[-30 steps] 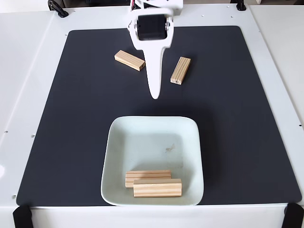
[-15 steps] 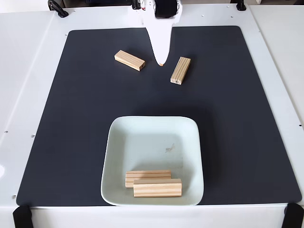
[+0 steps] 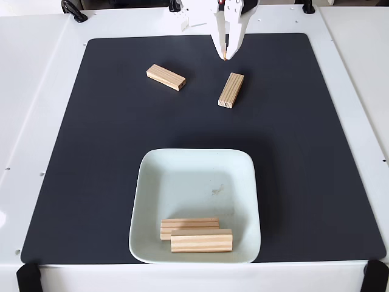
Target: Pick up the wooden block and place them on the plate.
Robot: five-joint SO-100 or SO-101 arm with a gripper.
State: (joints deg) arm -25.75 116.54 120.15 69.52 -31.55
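White two-finger gripper (image 3: pixel 225 58) sits at the top of the fixed view, tips pointing down over the far edge of the black mat (image 3: pixel 91 152). From this angle I only see a thin seam between the fingers, so I read it as closed or nearly so and carrying nothing, but the view is poor there.

Count: 2 pale wooden blocks already in the mint-white square plate (image 3: pixel 152 182), stacked near its front edge, front block (image 3: pixel 201 241) partly over the rear block (image 3: pixel 189 224). 2 left on the mat: right-hand block (image 3: pixel 231 90) and left-hand block (image 3: pixel 166 77).

Step in hand, as I judge it: line up on the right-hand block. It lies just below and slightly right of the fingertips in the view, apart from them, long axis running near-vertical with a slight tilt.

How I'd run it:
- open the jaws wide before descending
- rotate the wrist so the fingers close across the short side, not the length
- centre over the block's middle so it doesn't swing on lift
- drop straight down, no sideways drag on the mat

Left-hand block is further off, to the left of the gripper, angled the other way.
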